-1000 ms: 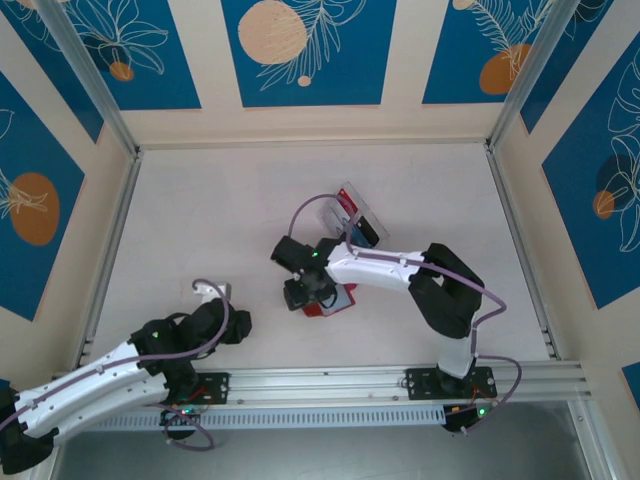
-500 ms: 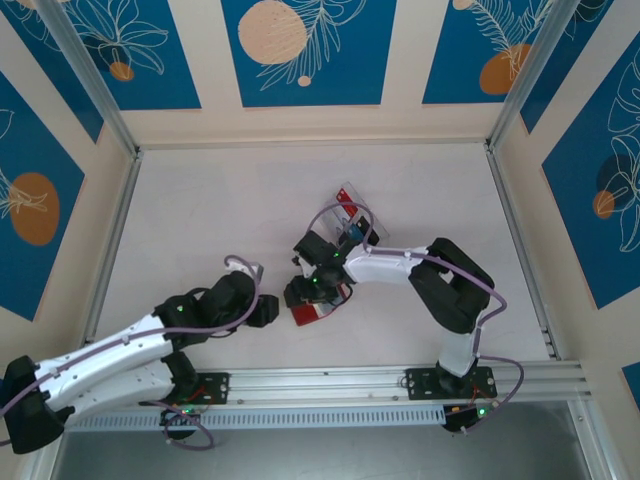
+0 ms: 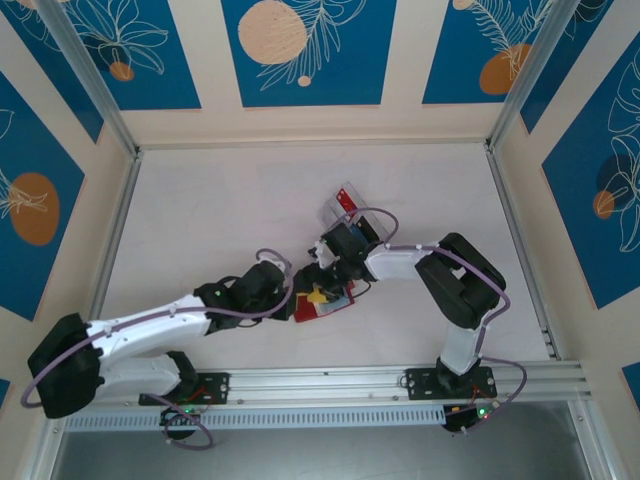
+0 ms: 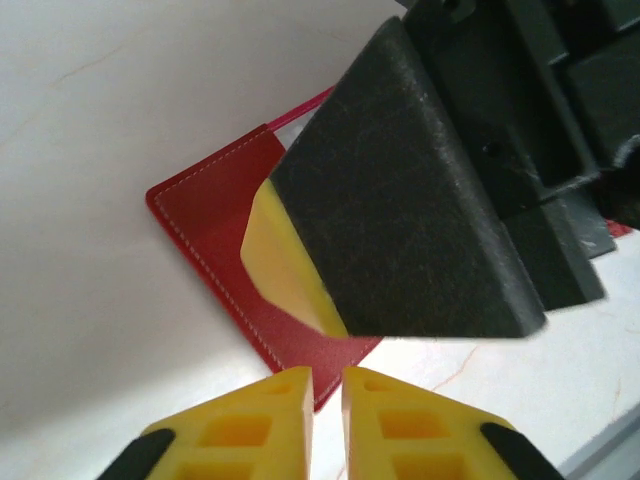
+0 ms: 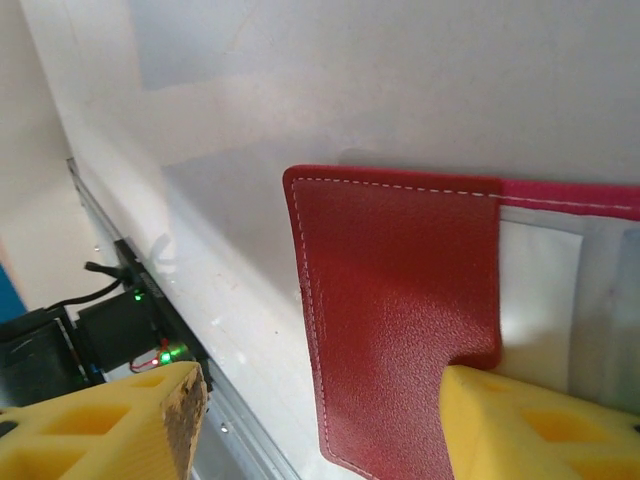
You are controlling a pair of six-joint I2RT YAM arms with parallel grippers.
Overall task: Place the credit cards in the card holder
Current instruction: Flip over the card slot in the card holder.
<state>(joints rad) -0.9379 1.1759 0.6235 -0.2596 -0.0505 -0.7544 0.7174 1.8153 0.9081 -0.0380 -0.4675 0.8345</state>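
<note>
The dark red card holder lies open on the table at mid-front. Its stitched cover borders a pale inner panel; I cannot tell whether that is a card. My right gripper stands open over it, one yellow pad resting on the cover and showing again in the left wrist view. My left gripper is shut to a thin slit, nothing visible between the tips, right at the card holder's near corner. A red credit card sits in the clear tray behind.
The clear plastic tray stands behind the right wrist, partly hidden by it. The aluminium rail runs along the near edge. Both arms crowd the mid-front, the left forearm reaching in from the left.
My left arm has swung right up to the card holder and its jaws have closed. My right gripper has opened wider. The card holder has turned slightly.
</note>
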